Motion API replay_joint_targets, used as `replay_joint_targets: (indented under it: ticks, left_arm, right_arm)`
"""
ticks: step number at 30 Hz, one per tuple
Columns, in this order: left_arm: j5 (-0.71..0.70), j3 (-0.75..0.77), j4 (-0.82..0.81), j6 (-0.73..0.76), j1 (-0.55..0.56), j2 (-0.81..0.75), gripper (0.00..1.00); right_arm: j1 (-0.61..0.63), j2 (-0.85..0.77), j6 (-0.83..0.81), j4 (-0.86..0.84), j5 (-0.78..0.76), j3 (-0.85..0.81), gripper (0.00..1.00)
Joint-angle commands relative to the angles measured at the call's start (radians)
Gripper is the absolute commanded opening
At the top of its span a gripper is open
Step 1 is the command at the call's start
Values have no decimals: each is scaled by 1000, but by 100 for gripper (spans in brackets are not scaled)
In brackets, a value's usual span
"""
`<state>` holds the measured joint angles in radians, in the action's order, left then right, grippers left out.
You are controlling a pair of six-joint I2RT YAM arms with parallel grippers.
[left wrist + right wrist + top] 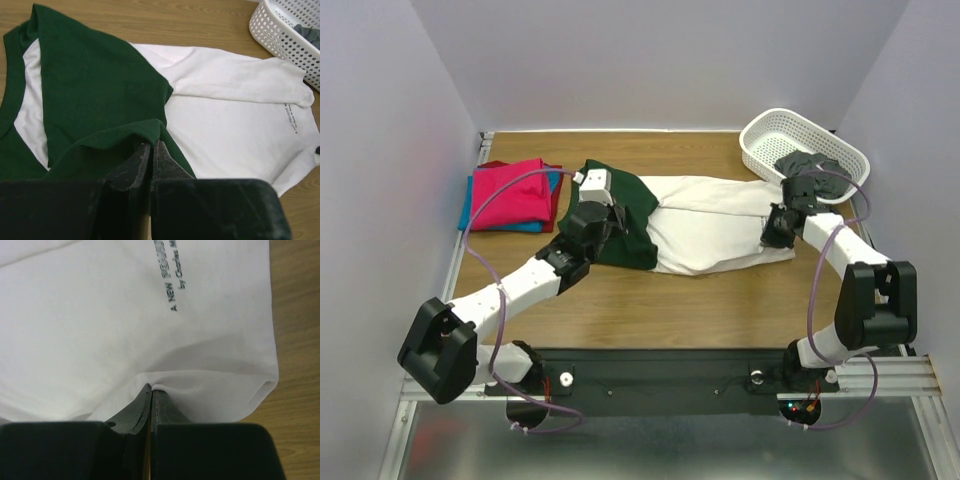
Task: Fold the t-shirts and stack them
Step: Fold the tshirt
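A white t-shirt with dark green sleeves (pixel 710 225) lies partly folded across the middle of the table. My left gripper (pixel 601 222) is shut on its green sleeve edge; the wrist view shows the jaws pinching the green cloth (pixel 125 135) at the left gripper (pixel 151 145). My right gripper (pixel 778 230) is shut on the white hem at the shirt's right end, seen pinched in the right wrist view (pixel 151 388) below small black print (pixel 175 275). Folded magenta (pixel 512 192), blue and red shirts are stacked at the far left.
A white plastic lattice basket (pixel 766 135) stands at the back right with a dark grey cloth (pixel 810 163) in it; its corner shows in the left wrist view (pixel 280 35). Walls enclose the table on three sides.
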<state>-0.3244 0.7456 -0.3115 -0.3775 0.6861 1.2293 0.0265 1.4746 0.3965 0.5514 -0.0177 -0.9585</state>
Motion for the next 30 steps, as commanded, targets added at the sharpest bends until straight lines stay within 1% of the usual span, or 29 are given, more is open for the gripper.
replay_joint_targets:
  ticks: [1,9,18,30]
  left_arm:
    - [31,96,-109,106,-22,10,0]
    - [76,185,-126,176,-92,111,0]
    - [108,235,-152,183,-180,194,0]
    - [169,276,-166,186,-247,233,0]
  right_arm:
    - [-5,49,-47,-73,-2,-89,0]
    - [-4,142,-74,-88,-45,-184,0]
    - [-5,285,-94,-104,-87,-275,1]
    - [-5,329,-111,-104,-105,-344,0]
